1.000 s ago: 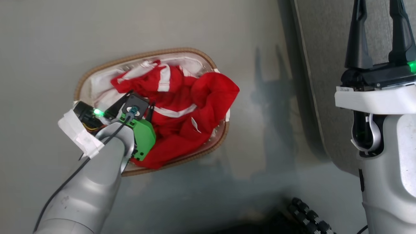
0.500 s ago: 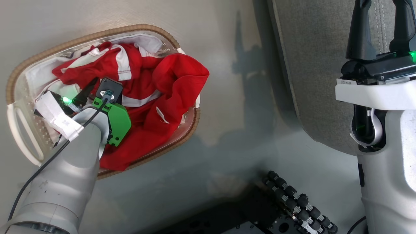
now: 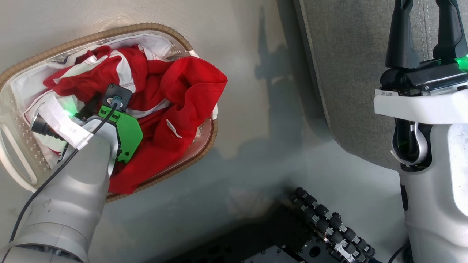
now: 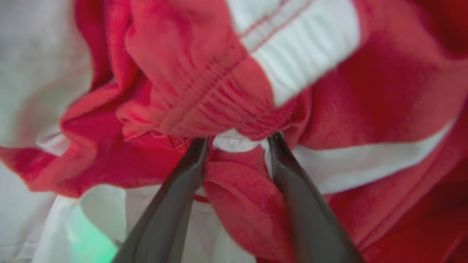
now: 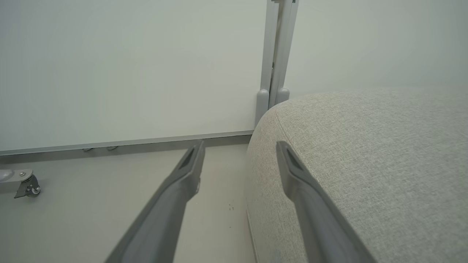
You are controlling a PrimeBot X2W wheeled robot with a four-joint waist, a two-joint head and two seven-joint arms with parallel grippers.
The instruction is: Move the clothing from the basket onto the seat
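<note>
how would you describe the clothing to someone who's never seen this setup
Start from the big grey seat on the right of the head view; on the pale floor to its left sits an oval basket with a brown woven-look rim. The clothing is the crumpled heap inside it, bright red with white stripes, unlike the plain white liner beneath.

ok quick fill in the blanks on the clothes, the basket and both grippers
1. The clothing piled in the basket is white-striped and ____.
2. The left gripper is ____, with a fold of clothing between its jaws.
3. The right gripper, near the seat, holds ____.

Missing words: red; closing; nothing
</note>
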